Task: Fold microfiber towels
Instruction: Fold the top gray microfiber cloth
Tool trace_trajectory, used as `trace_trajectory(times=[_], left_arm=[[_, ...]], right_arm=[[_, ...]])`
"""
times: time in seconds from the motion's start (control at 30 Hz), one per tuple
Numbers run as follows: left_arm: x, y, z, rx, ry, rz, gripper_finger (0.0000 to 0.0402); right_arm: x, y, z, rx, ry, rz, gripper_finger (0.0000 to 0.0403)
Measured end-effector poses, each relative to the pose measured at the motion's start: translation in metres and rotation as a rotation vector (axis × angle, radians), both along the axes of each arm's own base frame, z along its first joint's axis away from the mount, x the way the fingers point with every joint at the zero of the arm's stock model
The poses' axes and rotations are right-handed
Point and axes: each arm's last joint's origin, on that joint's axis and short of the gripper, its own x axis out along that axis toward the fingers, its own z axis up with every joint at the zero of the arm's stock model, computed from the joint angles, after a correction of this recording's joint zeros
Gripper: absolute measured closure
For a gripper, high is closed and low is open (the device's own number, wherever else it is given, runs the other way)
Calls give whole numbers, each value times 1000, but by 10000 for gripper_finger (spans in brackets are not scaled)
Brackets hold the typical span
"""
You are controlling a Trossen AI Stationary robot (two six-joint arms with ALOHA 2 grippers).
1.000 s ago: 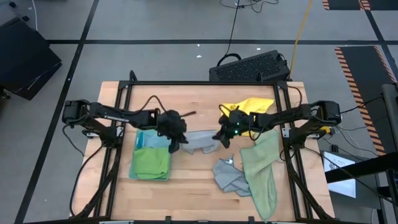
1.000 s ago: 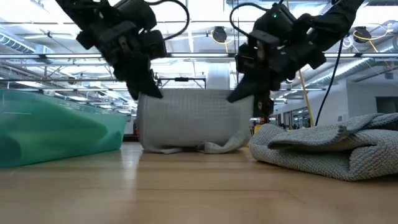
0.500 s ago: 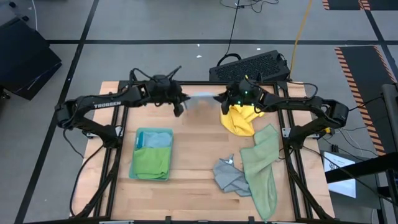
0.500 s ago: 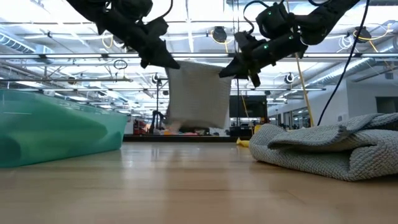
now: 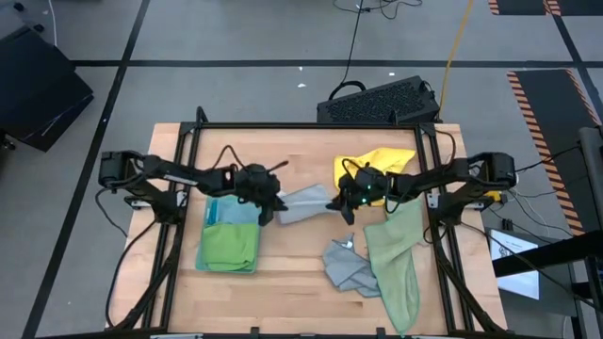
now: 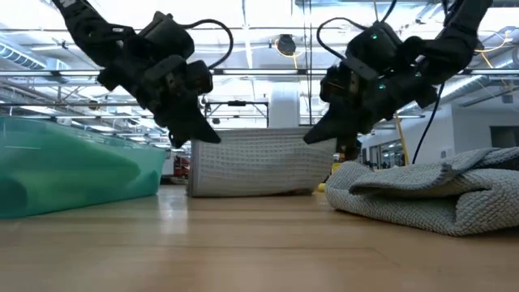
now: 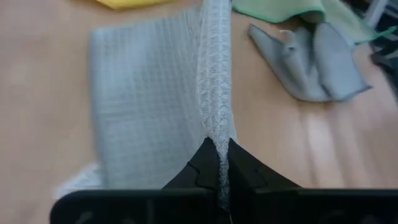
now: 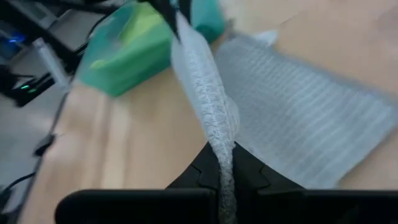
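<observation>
Left gripper point(image 5: 268, 200) and right gripper point(image 5: 339, 202) each pinch a corner of the grey towel point(image 5: 303, 201), mid-counter point(image 5: 292, 273), lower edge down; lower evenly, keep top edge taut, align corners before release

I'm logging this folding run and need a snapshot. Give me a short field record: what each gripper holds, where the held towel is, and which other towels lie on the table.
left gripper: shut on one end of the pale grey waffle-weave towel
right gripper: shut on the towel's other end
held towel: stretched between both grippers at mid-table, lower part lying on the wooden table
folded stack: light blue and bright green towels in a teal bin, left side
yellow towel: far right
grey crumpled towel: near right
sage green towel: right edge
</observation>
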Motion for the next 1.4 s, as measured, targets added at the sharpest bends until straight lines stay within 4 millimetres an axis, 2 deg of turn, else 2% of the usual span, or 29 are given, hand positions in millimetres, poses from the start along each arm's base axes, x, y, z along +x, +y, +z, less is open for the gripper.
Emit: trace_trajectory(times=[0.17,0.37,0.5,0.63,0.9,1.03,1.23,1.4], left_arm=[[3,-11,2,-61,-28,-32,396],[2,-21,-1,-82,20,-47,387],[2,-29,-2,-115,34,-45,395],[3,-35,-2,-120,41,0,386],[2,-28,-7,-12,80,148,391],[3,-26,-14,5,104,157,384],[7,-26,-26,-13,129,148,395],[9,-25,-26,-9,97,163,363]], right_arm=[[2,11,2,93,-6,66,399],[0,17,-3,214,67,81,399],[2,23,1,386,68,32,398],[3,26,3,543,94,-48,395],[4,20,-6,412,95,-157,393],[6,19,-15,344,104,-178,393],[8,18,-30,336,149,-180,392],[8,18,-32,328,152,-185,388]])
